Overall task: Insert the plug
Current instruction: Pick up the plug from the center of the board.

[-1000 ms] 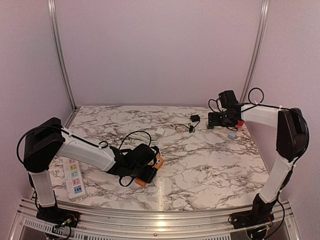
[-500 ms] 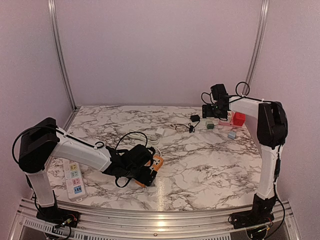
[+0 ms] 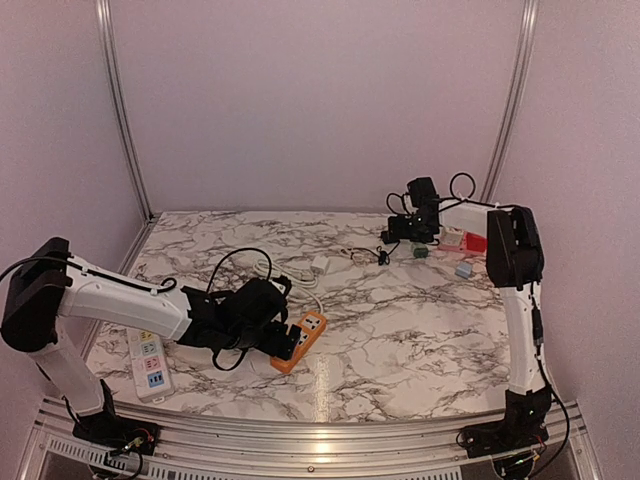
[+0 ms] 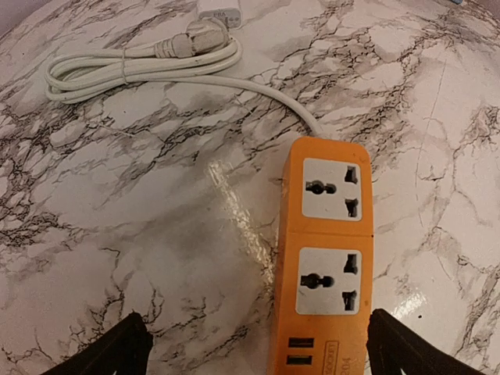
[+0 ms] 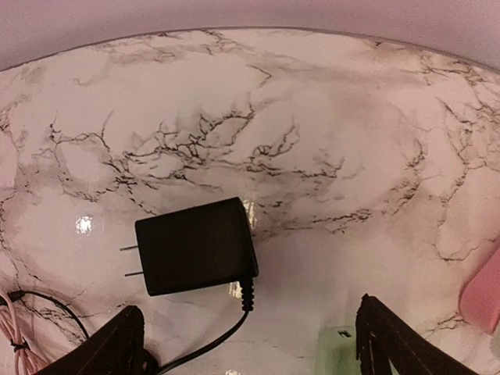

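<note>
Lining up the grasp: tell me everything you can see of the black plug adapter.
The black plug adapter is a matte, boxy plastic block lying flat on the marble table. Two flat metal prongs point left in the right wrist view; a thin black cord leaves its lower right corner. The open right hand hovers near it, not touching.

A robot lab booth (walled on three sides): pale panels [image 3: 320, 100], aluminium frame posts [image 3: 118, 110], marble-patterned table [image 3: 420, 335].

Orange power strip [image 3: 305, 337] flat on table [image 3: 420, 340], left fingers [image 3: 283, 344] beside it; black plug [image 3: 390, 237] well apart.
</note>
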Robot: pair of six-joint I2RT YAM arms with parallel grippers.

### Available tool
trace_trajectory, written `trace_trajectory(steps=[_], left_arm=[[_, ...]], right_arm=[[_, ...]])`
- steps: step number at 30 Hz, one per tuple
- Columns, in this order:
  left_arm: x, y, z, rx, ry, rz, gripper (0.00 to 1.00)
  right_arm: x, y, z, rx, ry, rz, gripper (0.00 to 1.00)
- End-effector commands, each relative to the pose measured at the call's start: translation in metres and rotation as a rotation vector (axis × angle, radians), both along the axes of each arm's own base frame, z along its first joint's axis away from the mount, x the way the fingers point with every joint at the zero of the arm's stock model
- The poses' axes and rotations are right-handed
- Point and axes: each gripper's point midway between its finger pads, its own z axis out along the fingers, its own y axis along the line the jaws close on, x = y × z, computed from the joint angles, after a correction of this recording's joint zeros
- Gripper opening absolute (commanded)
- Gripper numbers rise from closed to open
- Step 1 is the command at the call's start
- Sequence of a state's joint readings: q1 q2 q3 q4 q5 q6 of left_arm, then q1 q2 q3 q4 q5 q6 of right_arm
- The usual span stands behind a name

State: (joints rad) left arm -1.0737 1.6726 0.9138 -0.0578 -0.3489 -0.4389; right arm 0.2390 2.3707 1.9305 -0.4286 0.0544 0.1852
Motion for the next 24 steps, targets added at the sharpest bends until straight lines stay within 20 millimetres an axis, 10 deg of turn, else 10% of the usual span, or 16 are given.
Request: trace_trajectory(steps=[1, 16, 24], left_arm=[[0.005, 0.019, 0.014, 0.008, -0.058, 0.075, 0.99], [0.004, 0.026, 0.011, 0.014, -0.055, 0.094, 0.99], [0.003, 0.026, 0.009, 0.015, -0.051, 0.096, 0.99]], right_arm=[[0.01, 0.02, 0.003, 0.075, -0.019, 0.071, 0.87], [0.025, 0.033, -0.011, 0.033, -0.049, 0.112, 0.86], [0.029, 0.036, -0.011, 0.038, -0.082, 0.129, 0.69]])
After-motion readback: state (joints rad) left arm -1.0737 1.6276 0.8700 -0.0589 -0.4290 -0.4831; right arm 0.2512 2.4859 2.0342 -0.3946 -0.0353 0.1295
